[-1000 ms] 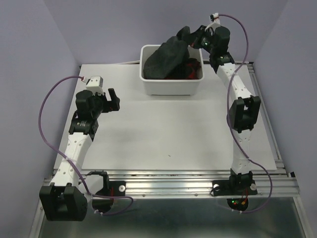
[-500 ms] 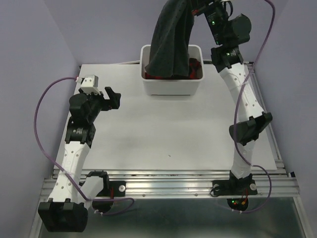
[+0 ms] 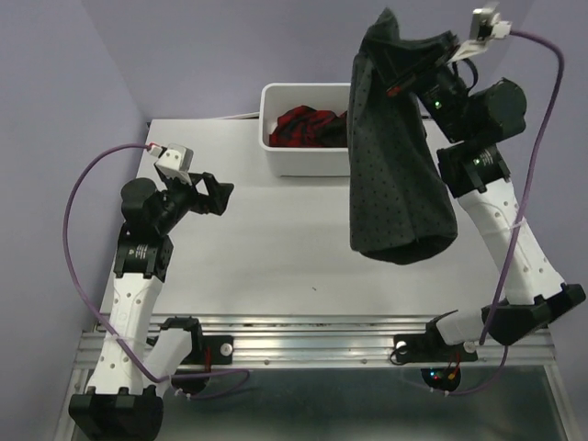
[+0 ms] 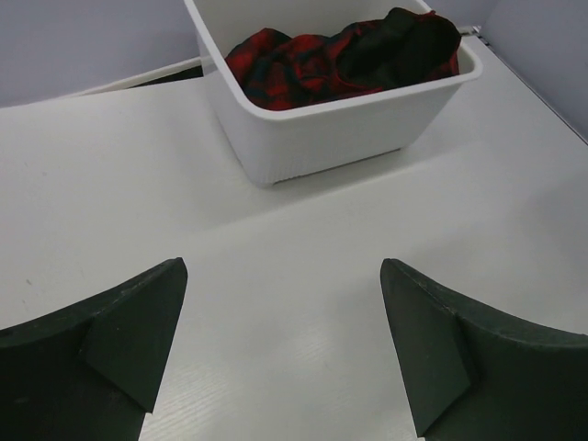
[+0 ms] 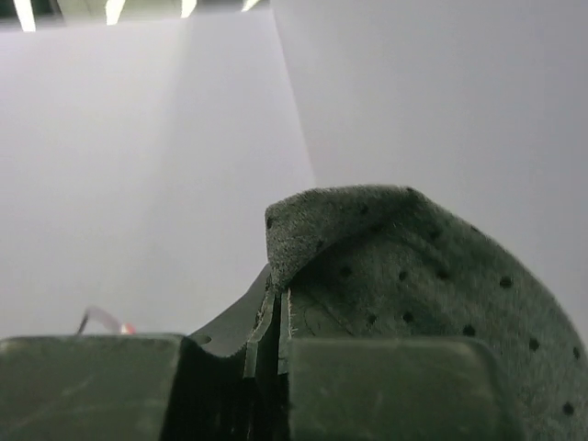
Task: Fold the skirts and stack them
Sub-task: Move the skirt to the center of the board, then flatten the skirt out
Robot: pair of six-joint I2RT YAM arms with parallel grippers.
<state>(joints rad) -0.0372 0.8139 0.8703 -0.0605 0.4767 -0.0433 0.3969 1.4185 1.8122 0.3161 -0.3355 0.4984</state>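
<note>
Top view with both wrist views. Over the last second the right end effector has risen from the white tub and swung toward the near right. It takes the dark grey dotted skirt with it. A second ago this skirt lay bundled in the tub. Half a second ago it was stretched upward with its hem still inside. Now it hangs free as a long drape over the right part of the bench, clear of the tub. Whether its lower edge touches the bench cannot be told from above. The right wrist view shows the jaws pressed together on a fold of the dotted cloth.

The first garment is thus out of the tub, but it is neither laid flat nor folded. Spreading it on the bench is judged to be the next step.

The red-and-navy plaid skirt is now uncovered and lies crumpled in the tub. A dark fold lies beside it, and whether that fold belongs to it cannot be told.

The left end effector hovers over the left of the bench in roughly its former station, with jaws spread wide and holding nothing. It faces the tub, with bare bench between them.

The tub stands at the far edge, and the middle of the bench appears free for laying out. The hanging skirt screens part of the tub. The right arm's purple cable loops in front of the arm.
</note>
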